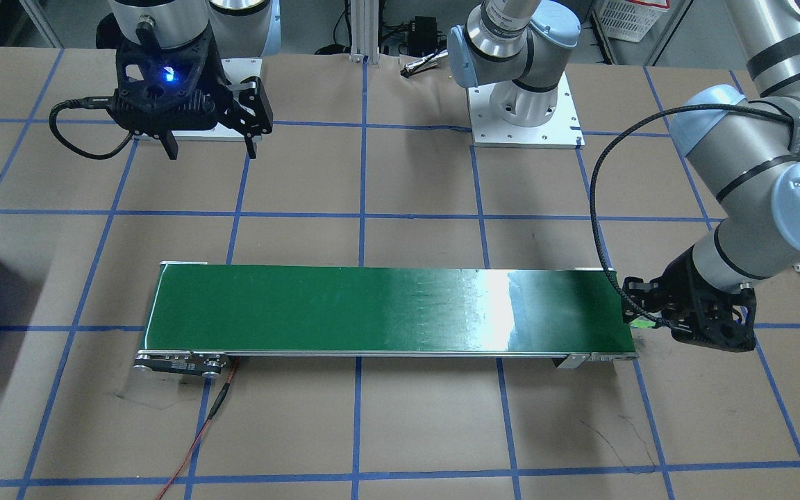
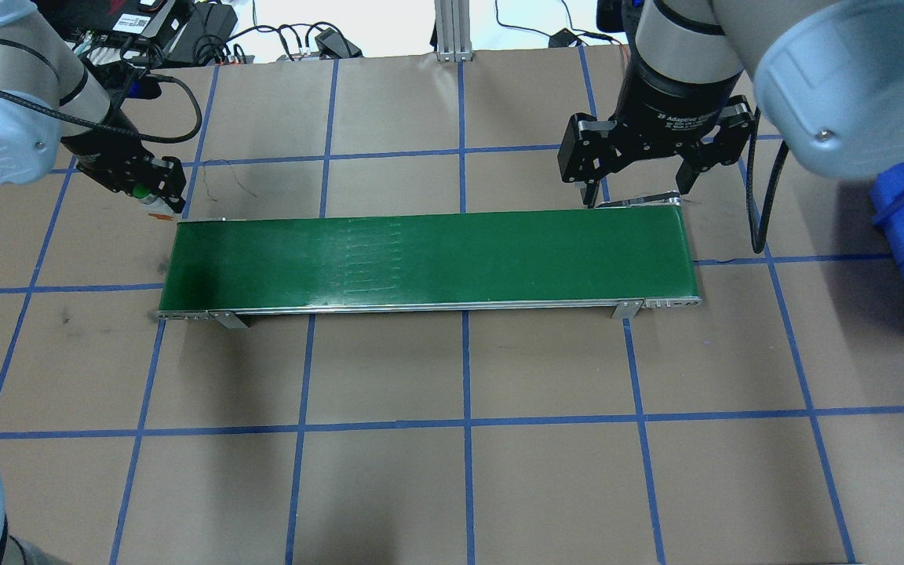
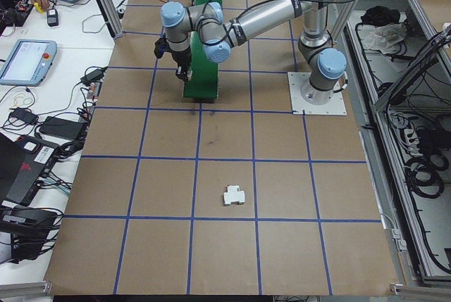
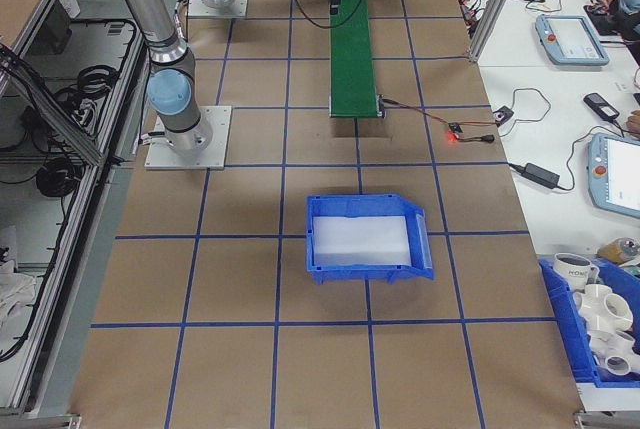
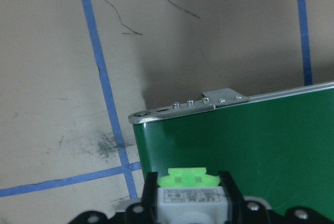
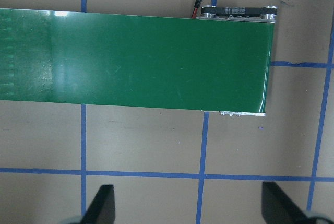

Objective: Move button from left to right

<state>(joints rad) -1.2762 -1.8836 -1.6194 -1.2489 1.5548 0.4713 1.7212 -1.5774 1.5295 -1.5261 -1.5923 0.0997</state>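
- Left fingers [image 5: 148, 195] pinched the button [image 5: 190, 192] at bottom centre of the wrist view, just off the belt [image 5: 250, 156] end, belt ahead.
- Right fingers [image 2: 592, 187] hung spread at the overhead view's upper right, by the belt's other end.

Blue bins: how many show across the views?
2 at least. One blue bin sits on the table beyond the belt's right-hand end; another blue bin, holding white fittings, stands off the table. Others may lie outside the views.
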